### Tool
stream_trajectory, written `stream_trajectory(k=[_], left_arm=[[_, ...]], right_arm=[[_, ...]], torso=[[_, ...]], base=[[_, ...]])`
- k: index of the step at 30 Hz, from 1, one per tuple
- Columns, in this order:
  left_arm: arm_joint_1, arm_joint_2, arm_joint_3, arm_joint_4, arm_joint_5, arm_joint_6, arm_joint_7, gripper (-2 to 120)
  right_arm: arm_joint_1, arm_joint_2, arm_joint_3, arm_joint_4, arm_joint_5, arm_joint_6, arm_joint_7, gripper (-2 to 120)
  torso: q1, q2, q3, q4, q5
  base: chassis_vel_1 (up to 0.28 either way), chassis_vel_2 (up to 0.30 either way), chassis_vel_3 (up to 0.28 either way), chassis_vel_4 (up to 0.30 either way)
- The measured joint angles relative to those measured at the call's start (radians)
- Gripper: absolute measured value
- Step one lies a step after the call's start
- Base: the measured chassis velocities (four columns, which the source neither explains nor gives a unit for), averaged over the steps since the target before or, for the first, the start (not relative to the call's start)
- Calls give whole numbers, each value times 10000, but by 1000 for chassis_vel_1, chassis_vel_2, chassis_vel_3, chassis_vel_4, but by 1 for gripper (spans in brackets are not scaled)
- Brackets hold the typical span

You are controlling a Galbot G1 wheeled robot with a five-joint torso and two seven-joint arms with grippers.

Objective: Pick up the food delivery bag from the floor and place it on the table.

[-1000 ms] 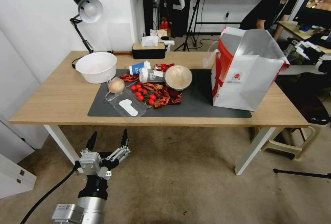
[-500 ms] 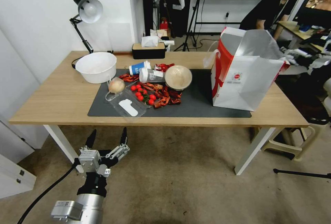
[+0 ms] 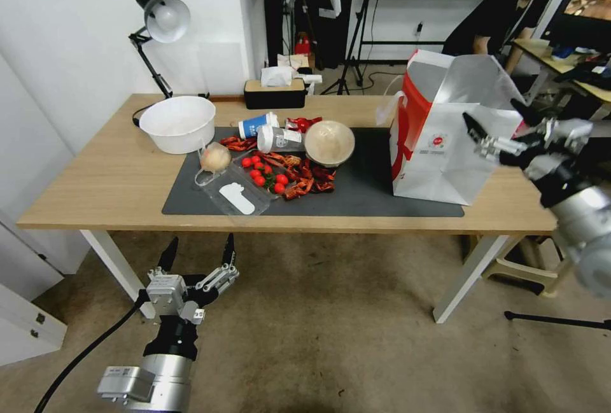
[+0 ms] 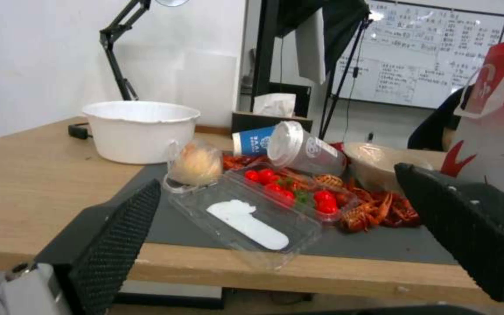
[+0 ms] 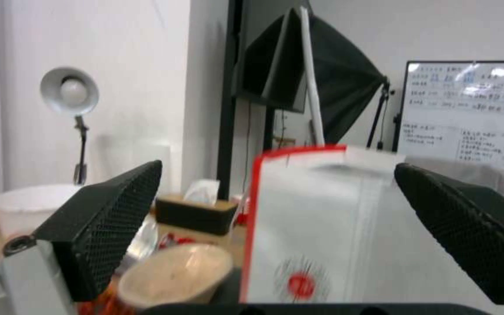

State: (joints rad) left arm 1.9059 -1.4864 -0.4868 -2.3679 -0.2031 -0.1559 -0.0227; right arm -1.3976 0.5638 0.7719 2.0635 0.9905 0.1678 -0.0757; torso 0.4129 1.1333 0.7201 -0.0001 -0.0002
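Food delivery bag (image 3: 445, 146) upright on table (image 3: 95, 190), right gripper (image 3: 499, 126) beside.

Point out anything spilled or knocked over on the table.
Two cups lie tipped on their sides on the dark mat: a blue cup and a clear lidded cup. Crayfish are scattered loose beside them.

Lighting: bright, even, indoor; no hard shadows. Soft shadow under the table (image 3: 95, 206). Glare: mild sheen on the bag (image 3: 480, 85) foil lining. Blur: right wrist view soft throughout; right gripper (image 3: 503, 130) smeared in head view. Distortion: wide-angle bending at head-view edges.
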Motion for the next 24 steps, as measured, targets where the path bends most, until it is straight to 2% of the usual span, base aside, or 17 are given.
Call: stream_trajectory(k=[3, 5, 8, 9, 11, 12, 14, 15, 17, 24], left_arm=[[-91, 3, 11, 127, -39, -4, 20, 100], [-98, 2, 16, 141, -46, -4, 26, 100], [-180, 3, -27, 298, 126, -9, 258, 100], [-180, 3, -27, 298, 126, -9, 258, 100], [-270, -3, -26, 404, 161, -24, 310, 100], [-270, -3, -26, 404, 161, -24, 310, 100], [-295, -36, -26, 447, 282, 71, 641, 100], [-295, -36, -26, 447, 282, 71, 641, 100], [-351, -47, -7, 533, 328, 126, 787, 100], [-569, -25, -76, 832, 337, 103, 803, 100]], right_arm=[[-1157, 994, 7, 422, -1231, 609, -229, 100], [-1352, 1179, 0, 454, -1433, 675, -262, 100], [-2492, 2686, -467, 557, -2524, 1116, -232, 100], [-2492, 2686, -467, 557, -2524, 1116, -232, 100], [-2917, 3665, -766, 534, -2986, 1246, -215, 100], [-2917, 3665, -766, 534, -2986, 1246, -215, 100], [-3121, 4461, -1125, 330, -3535, 1439, -173, 100], [-3121, 4461, -1125, 330, -3535, 1439, -173, 100], [-3182, 4962, -1405, 202, -3764, 1524, -119, 100], [-3256, 5515, -1708, 74, -3956, 1499, -12, 100]], torso=[[0, 0, 0, 1, -2], [0, 0, 0, 0, 0], [0, 0, 0, -1, -1], [0, 0, 0, -1, -1], [-1, 0, -1, -1, -2], [-1, 0, -1, -1, -2], [-1, 0, -1, -2, 0], [-1, 0, -1, -2, 0], [-1, 0, 0, 1, 0], [0, 0, 0, 0, 1]], base=[[0, 0, 0, 0], [0, 0, 0, 0], [0, 0, 0, 0], [0, 0, 0, 0], [0, 0, 0, 0], [0, 0, 0, 0], [0, 0, 0, 0], [0, 0, 0, 0], [0, 0, 0, 0], [0, 0, 0, 0]])
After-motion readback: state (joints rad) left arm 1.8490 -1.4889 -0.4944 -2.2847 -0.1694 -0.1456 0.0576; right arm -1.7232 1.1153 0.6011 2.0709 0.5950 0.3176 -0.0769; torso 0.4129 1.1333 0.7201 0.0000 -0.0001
